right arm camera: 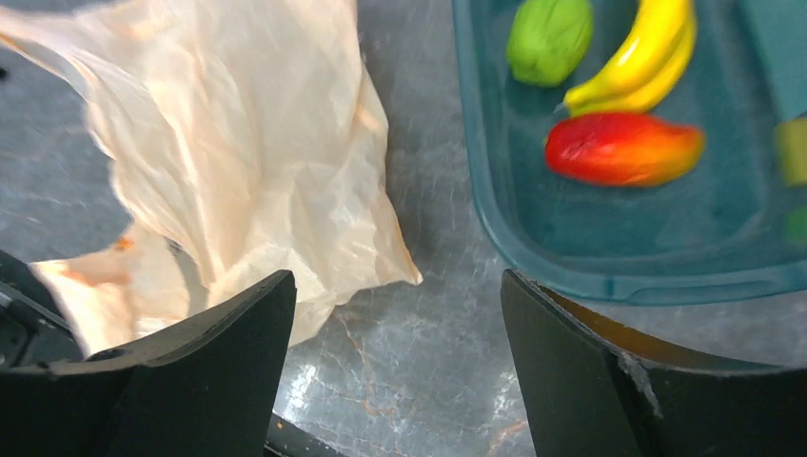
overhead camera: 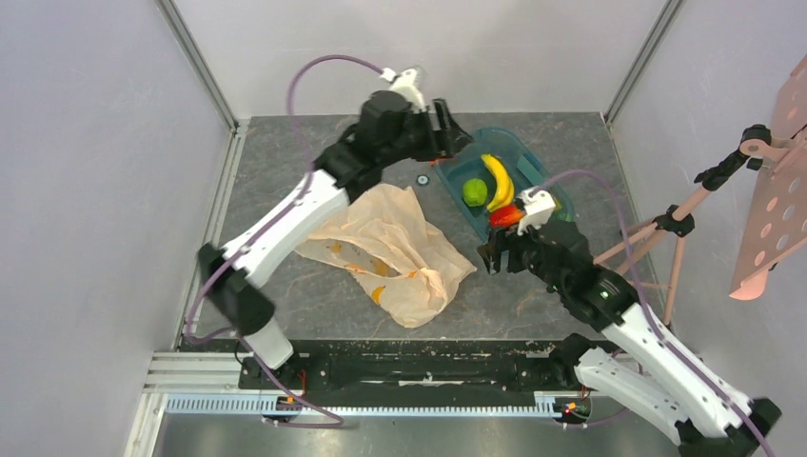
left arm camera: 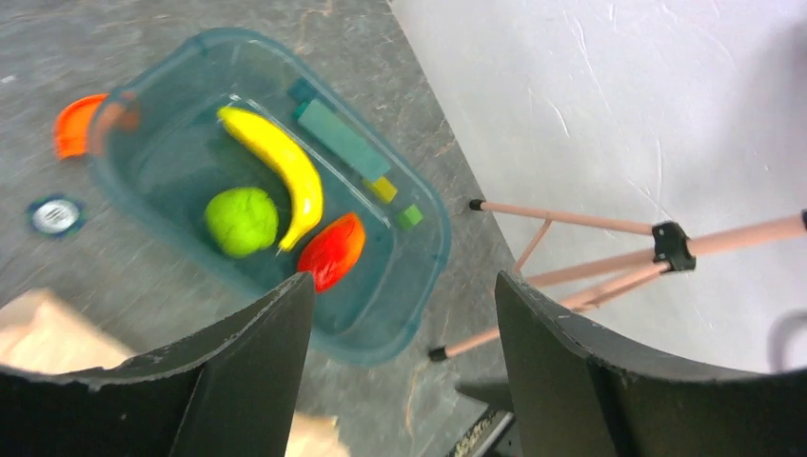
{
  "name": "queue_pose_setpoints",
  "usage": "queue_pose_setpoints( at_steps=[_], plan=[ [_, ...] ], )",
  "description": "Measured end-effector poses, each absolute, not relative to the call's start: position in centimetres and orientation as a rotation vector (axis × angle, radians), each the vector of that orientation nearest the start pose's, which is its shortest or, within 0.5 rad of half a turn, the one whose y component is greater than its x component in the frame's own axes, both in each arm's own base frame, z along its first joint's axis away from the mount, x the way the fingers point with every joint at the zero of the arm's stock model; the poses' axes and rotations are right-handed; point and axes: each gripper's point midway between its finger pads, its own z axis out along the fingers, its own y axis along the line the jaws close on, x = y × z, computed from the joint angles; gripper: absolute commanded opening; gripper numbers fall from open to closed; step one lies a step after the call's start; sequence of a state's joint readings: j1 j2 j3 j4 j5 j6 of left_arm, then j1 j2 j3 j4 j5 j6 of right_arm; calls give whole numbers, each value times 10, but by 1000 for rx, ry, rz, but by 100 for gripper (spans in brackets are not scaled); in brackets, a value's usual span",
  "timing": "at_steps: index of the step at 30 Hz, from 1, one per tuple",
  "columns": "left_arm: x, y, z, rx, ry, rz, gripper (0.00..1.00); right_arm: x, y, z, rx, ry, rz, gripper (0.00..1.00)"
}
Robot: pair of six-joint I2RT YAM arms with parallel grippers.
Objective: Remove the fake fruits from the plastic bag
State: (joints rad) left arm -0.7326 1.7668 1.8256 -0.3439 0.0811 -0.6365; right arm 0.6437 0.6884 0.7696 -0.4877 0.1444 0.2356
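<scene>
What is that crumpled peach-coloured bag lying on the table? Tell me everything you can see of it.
The plastic bag is thin, crinkly, translucent film, pale peach with orange printed marks. It lies crumpled and fairly flat on the grey marbled table, left of the teal tub with bare table between them. Only the table seems to touch it.

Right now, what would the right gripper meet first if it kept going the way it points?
Most likely the right gripper meets bare table, in the gap between bag and tub; depth is unclear.
</scene>
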Motion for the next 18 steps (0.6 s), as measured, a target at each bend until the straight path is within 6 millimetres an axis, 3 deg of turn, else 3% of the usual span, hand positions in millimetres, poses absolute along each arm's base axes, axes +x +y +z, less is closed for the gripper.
queue_pose_setpoints(
  at_steps=[2, 4, 8, 13, 16, 18],
  plan=[
    [355, -359, 360, 131, 1948, -992, 78, 226, 156, 201, -333, 2038, 436, 84],
    [336, -330, 362, 103, 1930, -972, 78, 226, 162, 167, -335, 2134, 436, 86],
    [299, -285, 327, 63, 1980, -901, 81, 219, 169, 129, -281, 2238, 481, 87],
    [263, -242, 268, 31, 2100, -785, 83, 216, 191, 120, -174, 2221, 670, 92],
    [250, -225, 259, 16, 2120, -745, 84, 218, 202, 118, -133, 2209, 744, 93],
    [246, -218, 265, 4, 2102, -738, 85, 220, 210, 118, -119, 2203, 791, 96]
  ],
)
